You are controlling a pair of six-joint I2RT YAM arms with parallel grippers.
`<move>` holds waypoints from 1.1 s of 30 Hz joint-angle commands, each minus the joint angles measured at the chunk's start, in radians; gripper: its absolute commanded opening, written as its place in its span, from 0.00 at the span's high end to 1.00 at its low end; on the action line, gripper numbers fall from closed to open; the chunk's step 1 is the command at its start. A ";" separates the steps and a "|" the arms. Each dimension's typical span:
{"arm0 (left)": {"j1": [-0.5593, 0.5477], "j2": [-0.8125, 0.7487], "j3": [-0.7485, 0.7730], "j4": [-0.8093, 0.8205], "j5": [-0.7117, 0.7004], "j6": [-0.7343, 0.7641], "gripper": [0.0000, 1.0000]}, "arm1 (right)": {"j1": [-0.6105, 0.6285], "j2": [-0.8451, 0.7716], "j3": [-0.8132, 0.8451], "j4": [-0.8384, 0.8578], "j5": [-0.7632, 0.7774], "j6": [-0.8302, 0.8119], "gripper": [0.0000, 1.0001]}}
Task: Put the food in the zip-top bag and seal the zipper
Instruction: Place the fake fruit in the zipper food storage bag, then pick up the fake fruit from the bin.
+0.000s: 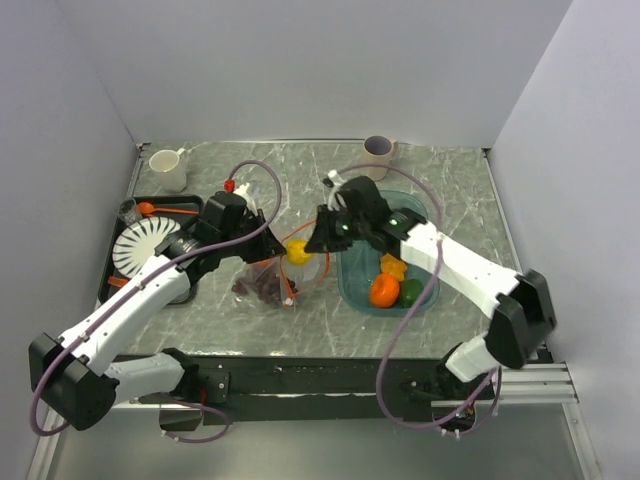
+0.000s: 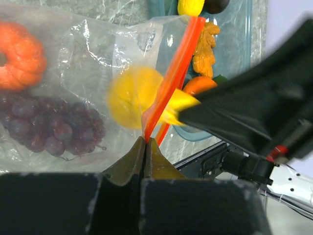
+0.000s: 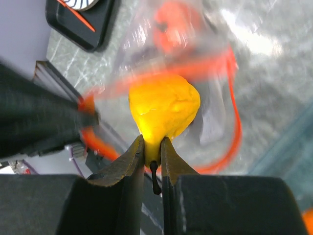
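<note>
Top external: zip-top bag [image 1: 262,285] at table centre, yellow fruit [image 1: 298,252] at its 1 o'clock.
Left wrist: left gripper [image 2: 145,146] pressed together on zipper [image 2: 177,68].
Right wrist: right gripper [image 3: 152,147] pinching fruit's tip only. Likely to slip or snag the rim.

The zip-top bag [image 2: 73,54] is clear, thin plastic, all crinkly and shiny. Its zipper [image 2: 178,68] is a smooth orange-red plastic strip. The yellow fruit [image 3: 164,110] looks smooth and a bit dull, like plastic. The grapes [image 2: 49,125] are shiny. The tray [image 1: 352,280] is see-through teal plastic. The table [image 1: 450,175] looks like smooth, shiny grey stone with white streaks.
</note>
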 commanded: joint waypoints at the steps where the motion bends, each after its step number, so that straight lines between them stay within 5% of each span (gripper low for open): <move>1: 0.001 -0.047 0.054 0.005 -0.005 0.009 0.99 | 0.063 0.145 0.214 -0.133 0.078 -0.087 0.76; 3: 0.001 -0.053 0.071 -0.012 -0.016 0.014 0.99 | 0.077 0.153 0.219 -0.126 0.085 -0.102 0.52; 7: 0.001 -0.082 0.072 -0.026 -0.058 0.014 0.98 | 0.075 0.076 0.141 -0.063 0.111 -0.087 0.28; 18: 0.001 -0.059 0.052 -0.005 -0.053 0.009 0.99 | 0.055 -0.304 -0.126 -0.158 0.482 0.007 0.10; 28: 0.002 -0.033 0.052 0.015 -0.028 0.015 0.99 | -0.004 -0.441 -0.382 -0.305 0.743 0.230 0.00; 33: 0.002 -0.020 0.049 0.014 -0.015 0.014 0.99 | -0.067 -0.507 -0.473 -0.221 0.619 0.196 0.00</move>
